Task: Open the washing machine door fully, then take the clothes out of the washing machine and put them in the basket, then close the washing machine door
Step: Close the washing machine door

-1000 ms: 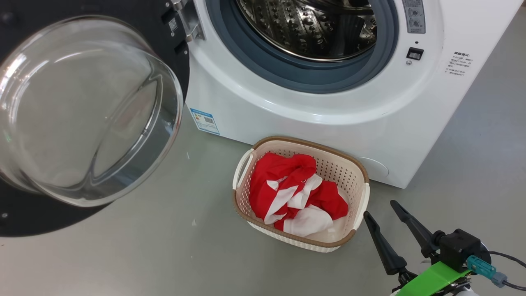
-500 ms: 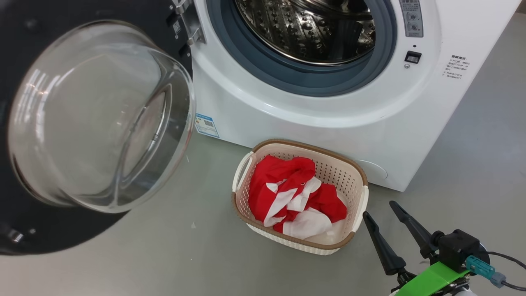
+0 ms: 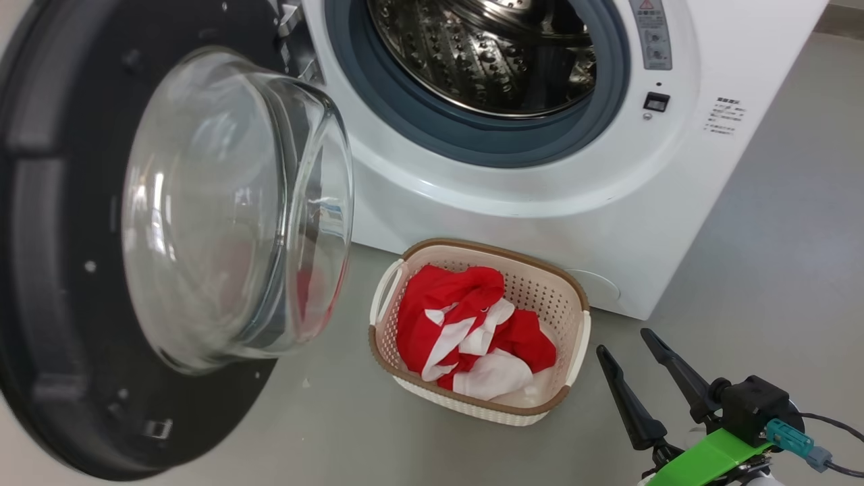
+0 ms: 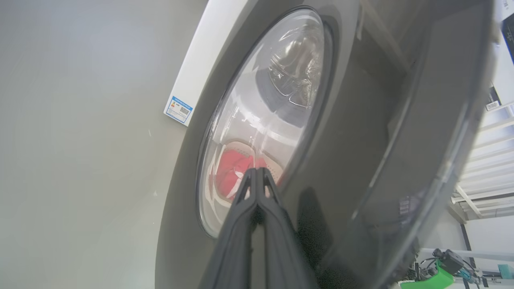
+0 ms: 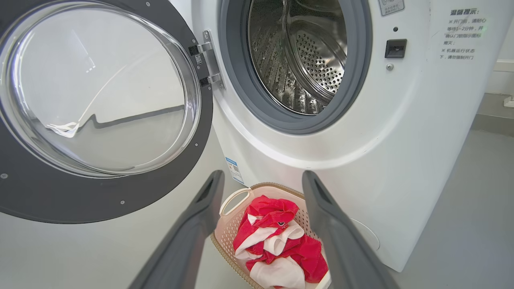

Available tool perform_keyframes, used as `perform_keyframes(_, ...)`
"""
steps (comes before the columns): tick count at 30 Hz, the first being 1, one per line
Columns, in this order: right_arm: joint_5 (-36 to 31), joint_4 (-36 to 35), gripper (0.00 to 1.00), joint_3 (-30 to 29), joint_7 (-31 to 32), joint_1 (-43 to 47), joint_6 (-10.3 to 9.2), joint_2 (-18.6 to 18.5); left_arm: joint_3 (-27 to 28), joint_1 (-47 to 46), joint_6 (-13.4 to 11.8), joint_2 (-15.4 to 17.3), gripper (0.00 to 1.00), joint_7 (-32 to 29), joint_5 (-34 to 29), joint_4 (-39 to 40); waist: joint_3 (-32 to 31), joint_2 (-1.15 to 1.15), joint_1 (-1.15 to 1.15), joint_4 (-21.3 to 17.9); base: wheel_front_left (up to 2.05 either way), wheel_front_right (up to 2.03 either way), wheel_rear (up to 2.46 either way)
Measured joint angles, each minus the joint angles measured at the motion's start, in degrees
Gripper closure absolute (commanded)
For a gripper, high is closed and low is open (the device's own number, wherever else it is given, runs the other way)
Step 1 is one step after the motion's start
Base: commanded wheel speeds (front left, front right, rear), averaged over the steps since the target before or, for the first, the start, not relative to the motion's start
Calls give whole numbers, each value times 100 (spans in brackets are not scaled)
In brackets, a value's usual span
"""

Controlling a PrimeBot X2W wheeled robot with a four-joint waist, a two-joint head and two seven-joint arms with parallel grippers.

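The washing machine (image 3: 513,202) stands with its steel drum (image 3: 486,54) bare. The washing machine door (image 3: 81,270) hangs half swung on the left, its glass bowl facing the opening. In the left wrist view my left gripper (image 4: 257,171) is shut, its tips against the door's (image 4: 353,140) outer face at the window. The red and white clothes (image 3: 466,317) lie in the basket (image 3: 493,250) on the floor before the machine. My right gripper (image 3: 622,342) is open and holds nothing, just right of the basket; in the right wrist view its fingers (image 5: 200,216) frame the clothes (image 5: 273,241).
Grey floor (image 3: 776,270) spreads right of the machine and in front of the basket. A blue label sticker (image 5: 232,168) sits low on the machine's front. The door's hinge (image 5: 209,60) is on the opening's left side.
The door has swung from wide open toward the machine, its glass bowl now turned toward the drum. The camera has shifted a little. My right gripper has stayed put.
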State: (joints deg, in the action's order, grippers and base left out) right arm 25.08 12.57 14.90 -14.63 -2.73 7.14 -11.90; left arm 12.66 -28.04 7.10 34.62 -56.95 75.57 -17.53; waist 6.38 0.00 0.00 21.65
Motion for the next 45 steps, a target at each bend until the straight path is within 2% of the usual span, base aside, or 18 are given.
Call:
perform_keyframes(10,0,-2,0,-92,0,5,0,26,-633,131,-1,36,100,-118,497,903,-55,0,0,-271,0,0,0)
perform_keyframes(18,0,-8,0,-136,0,7,0,80,-1295,123,-1,-89,100,115,648,1474,-49,0,0,-555,0,0,0)
perform_keyframes(27,-5,-44,0,-283,0,-1,0,123,-2020,-252,-1,-495,100,995,643,1780,39,0,0,-938,0,0,0)
perform_keyframes(39,-7,-62,0,-315,0,-114,0,189,-2827,-831,-1,-713,100,2391,448,1436,219,0,0,-1479,0,0,0)
perform_keyframes(45,-7,-80,0,-333,0,-202,0,253,-3137,-1215,-1,-720,100,3097,390,1160,338,0,0,-1755,0,0,0)
